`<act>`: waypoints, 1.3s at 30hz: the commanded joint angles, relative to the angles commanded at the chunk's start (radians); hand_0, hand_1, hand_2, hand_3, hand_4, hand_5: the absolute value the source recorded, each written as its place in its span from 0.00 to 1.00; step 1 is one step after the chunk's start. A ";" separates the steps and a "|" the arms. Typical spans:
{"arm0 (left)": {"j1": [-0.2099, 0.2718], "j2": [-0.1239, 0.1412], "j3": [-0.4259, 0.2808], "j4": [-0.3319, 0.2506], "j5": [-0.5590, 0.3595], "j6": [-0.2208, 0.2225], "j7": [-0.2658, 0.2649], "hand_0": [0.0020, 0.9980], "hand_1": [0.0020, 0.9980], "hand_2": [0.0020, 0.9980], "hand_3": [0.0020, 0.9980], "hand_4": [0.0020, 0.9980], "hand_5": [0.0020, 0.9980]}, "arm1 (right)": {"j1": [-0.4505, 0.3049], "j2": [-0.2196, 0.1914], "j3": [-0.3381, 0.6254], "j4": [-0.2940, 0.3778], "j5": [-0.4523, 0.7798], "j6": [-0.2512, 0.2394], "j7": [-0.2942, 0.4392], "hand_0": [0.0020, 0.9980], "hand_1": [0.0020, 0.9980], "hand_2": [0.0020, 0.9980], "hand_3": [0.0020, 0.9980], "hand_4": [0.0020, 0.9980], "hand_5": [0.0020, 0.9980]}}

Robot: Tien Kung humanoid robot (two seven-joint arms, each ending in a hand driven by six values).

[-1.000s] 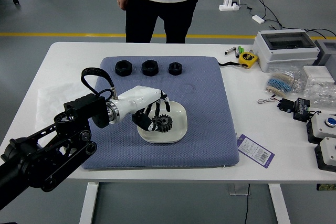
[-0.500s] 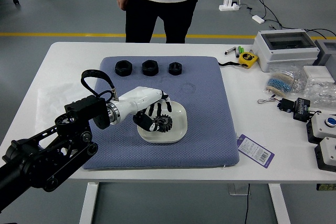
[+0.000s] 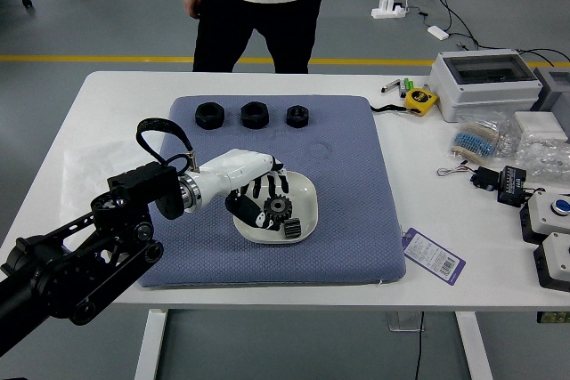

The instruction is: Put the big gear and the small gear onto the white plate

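Note:
My left hand [image 3: 260,195] reaches over the left part of the white plate [image 3: 305,188], its fingers relaxed and apart, holding nothing that I can make out. The big gear [image 3: 278,209] is on the plate right beside the fingertips, its toothed face up. Just below and to the right of it, the small gear [image 3: 292,228] rests on the plate with its ridged side showing. The hand covers the plate's left part. My right hand is out of view.
Three black nuts, left [image 3: 209,116], middle [image 3: 255,115] and right [image 3: 297,117], line the blue mat's [image 3: 356,220] far edge. A yellow tape measure [image 3: 420,101] and a tag [image 3: 434,255] lie right. A person stands at the far side, hands off the table.
The small gear now shows separately on the plate, below the big one, and my left hand has let go of it. The arm has barely moved. The person has shifted left.

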 joint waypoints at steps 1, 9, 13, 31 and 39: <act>0.001 0.001 -0.003 -0.002 -0.002 0.005 -0.002 0.30 0.44 0.52 0.60 1.00 0.31 | 0.000 0.000 0.000 0.000 -0.001 0.000 0.000 0.71 0.73 0.81 0.75 1.00 0.81; 0.017 0.004 -0.060 -0.019 -0.046 0.124 -0.053 0.77 0.77 0.84 0.77 1.00 0.54 | 0.002 0.000 0.000 0.000 0.000 -0.002 0.001 0.71 0.73 0.80 0.74 1.00 0.81; 0.030 0.002 -0.090 -0.002 -0.122 0.243 -0.062 0.77 0.77 0.84 0.77 1.00 0.54 | 0.002 0.000 0.001 -0.001 -0.003 -0.002 0.001 0.71 0.73 0.80 0.74 1.00 0.81; 0.156 -0.021 -0.269 0.080 -0.779 0.382 -0.091 0.72 0.70 0.76 0.75 0.98 0.47 | 0.001 0.000 0.003 -0.001 -0.005 -0.002 0.002 0.71 0.73 0.80 0.74 1.00 0.81; 0.217 -0.028 -0.346 0.068 -1.123 0.336 -0.136 0.72 0.70 0.76 0.74 0.98 0.50 | -0.001 0.001 0.005 -0.001 -0.008 -0.003 0.000 0.71 0.73 0.80 0.74 1.00 0.80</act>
